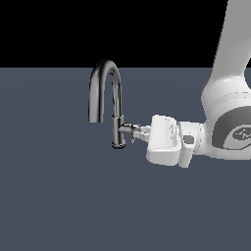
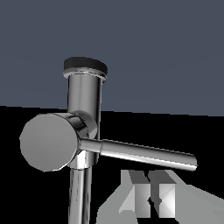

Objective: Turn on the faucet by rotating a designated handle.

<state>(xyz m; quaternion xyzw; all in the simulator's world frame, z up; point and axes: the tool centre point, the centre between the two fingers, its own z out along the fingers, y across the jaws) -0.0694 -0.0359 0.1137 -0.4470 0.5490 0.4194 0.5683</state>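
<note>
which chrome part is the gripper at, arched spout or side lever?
The thin chrome lever on the short stub off the dark chrome gooseneck faucet, not the tall arched spout. The white gripper reaches it from the exterior view's right.

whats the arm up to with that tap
A white robot arm has its claw right at the tap's small side handle, coming in from the exterior view's right. In the wrist view the thin lever passes just beside a fingertip. Whether the claw grips it or only touches cannot be told.

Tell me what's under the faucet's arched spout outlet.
Nothing shows beneath the outlet of the dark chrome gooseneck faucet: only bare grey-blue floor, no basin. The thin chrome lever handle sticks out on the body's opposite side, toward the tool.
</note>
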